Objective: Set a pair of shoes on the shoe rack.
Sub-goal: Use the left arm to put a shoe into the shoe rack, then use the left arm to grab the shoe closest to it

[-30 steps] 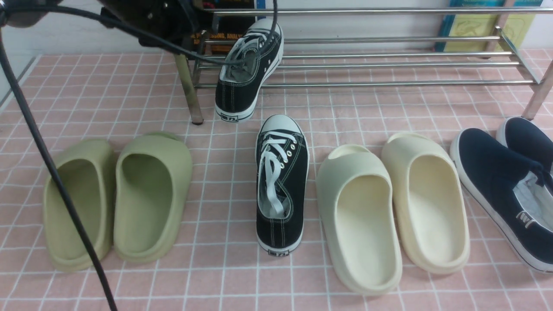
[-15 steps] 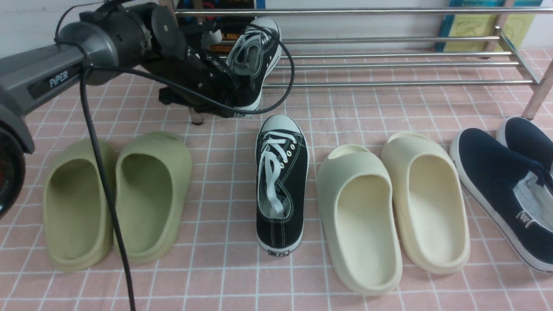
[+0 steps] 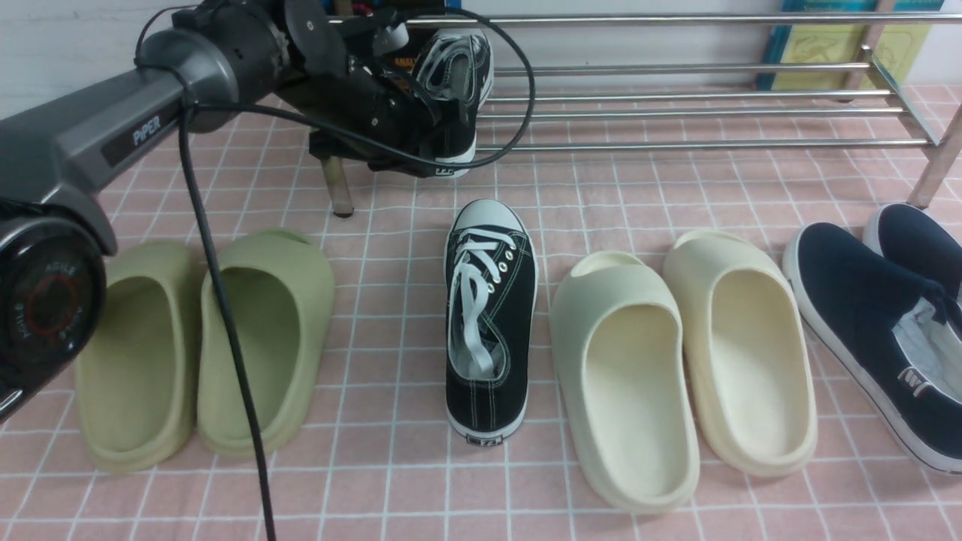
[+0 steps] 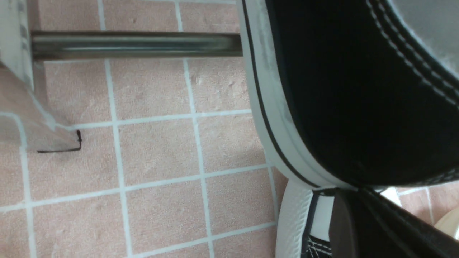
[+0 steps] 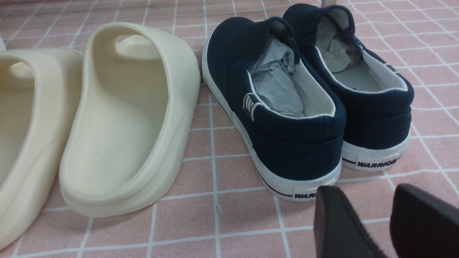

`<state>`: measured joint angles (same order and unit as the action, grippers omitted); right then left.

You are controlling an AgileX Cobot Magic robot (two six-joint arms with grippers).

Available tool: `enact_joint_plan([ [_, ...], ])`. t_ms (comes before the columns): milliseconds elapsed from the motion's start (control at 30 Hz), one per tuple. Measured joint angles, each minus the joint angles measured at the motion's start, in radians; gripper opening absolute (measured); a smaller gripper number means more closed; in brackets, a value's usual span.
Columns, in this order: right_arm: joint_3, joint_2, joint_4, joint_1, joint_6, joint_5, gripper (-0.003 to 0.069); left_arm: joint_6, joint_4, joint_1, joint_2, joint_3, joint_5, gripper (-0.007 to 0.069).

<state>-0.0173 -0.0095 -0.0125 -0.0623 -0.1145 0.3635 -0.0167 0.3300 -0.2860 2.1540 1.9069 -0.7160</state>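
Note:
One black canvas sneaker (image 3: 453,105) with white laces rests tilted, toe up, at the left end of the steel shoe rack (image 3: 691,113), its heel over the front rails. My left gripper (image 3: 425,113) is shut and empty, pressed against its side near the heel. In the left wrist view the sneaker (image 4: 340,100) fills much of the right half of the frame, with one finger (image 4: 373,222) against it. The second sneaker (image 3: 488,323) lies on the floor in front of the rack, toe toward it. My right gripper (image 5: 373,215) is open and empty, low over the floor behind the navy slip-ons.
Olive slides (image 3: 203,346) lie left of the floor sneaker and cream slides (image 3: 684,361) right of it. Navy slip-ons (image 3: 887,323) are at the far right, also in the right wrist view (image 5: 287,107). The rack's left leg (image 3: 336,188) stands below my left arm. A black cable (image 3: 225,338) hangs over the olive slides.
My left arm has swung down into view and pushed the tilted sneaker to the right and farther onto the rack. The floor sneaker has not moved.

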Motion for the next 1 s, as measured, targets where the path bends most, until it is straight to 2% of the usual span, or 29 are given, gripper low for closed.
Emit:
enact_joint_plan([
  [100, 0.0, 0.0, 0.0, 0.0, 0.0, 0.0, 0.024, 0.0, -0.023, 0.001, -0.033, 0.001, -0.019, 0.0104],
  [133, 0.0, 0.0, 0.0, 0.0, 0.0, 0.0, 0.024, 0.0, -0.036, 0.001, -0.056, 0.004, -0.047, 0.0155],
  [167, 0.0, 0.0, 0.0, 0.0, 0.0, 0.0, 0.024, 0.0, -0.036, 0.001, -0.061, 0.005, -0.047, 0.0164],
  [200, 0.0, 0.0, 0.0, 0.0, 0.0, 0.0, 0.024, 0.0, -0.048, 0.002, -0.085, 0.011, -0.073, 0.0207],
  [300, 0.0, 0.0, 0.0, 0.0, 0.0, 0.0, 0.024, 0.0, -0.1, 0.002, -0.192, 0.024, -0.192, 0.0371],
  [367, 0.0, 0.0, 0.0, 0.0, 0.0, 0.0, 0.024, 0.0, -0.121, 0.002, -0.241, 0.025, -0.255, 0.0438],
  [400, 0.0, 0.0, 0.0, 0.0, 0.0, 0.0, 0.024, 0.0, -0.122, 0.002, -0.246, 0.025, -0.262, 0.0444],
  [433, 0.0, 0.0, 0.0, 0.0, 0.0, 0.0, 0.024, 0.006, -0.134, 0.002, -0.284, 0.026, -0.332, 0.0493],
  [467, 0.0, 0.0, 0.0, 0.0, 0.0, 0.0, 0.024, 0.017, -0.139, 0.002, -0.305, 0.026, -0.373, 0.051],
  [500, 0.0, 0.0, 0.0, 0.0, 0.0, 0.0, 0.024, 0.017, -0.139, 0.001, -0.309, 0.026, -0.373, 0.051],
  [600, 0.0, 0.0, 0.0, 0.0, 0.0, 0.0, 0.024, 0.017, -0.189, -0.034, -0.366, -0.001, -0.498, 0.053],
  [767, 0.0, 0.0, 0.001, 0.0, 0.0, 0.0, 0.024, 0.017, -0.228, -0.154, -0.426, -0.193, -0.512, 0.0526],
  [867, 0.0, 0.0, 0.0, 0.0, 0.0, 0.0, 0.024, -0.027, -0.23, -0.239, -0.463, -0.382, -0.414, 0.0517],
  [1000, 0.0, 0.0, 0.0, 0.0, 0.0, 0.0, 0.024, -0.103, -0.233, -0.271, -0.479, -0.575, -0.21, 0.0512],
])
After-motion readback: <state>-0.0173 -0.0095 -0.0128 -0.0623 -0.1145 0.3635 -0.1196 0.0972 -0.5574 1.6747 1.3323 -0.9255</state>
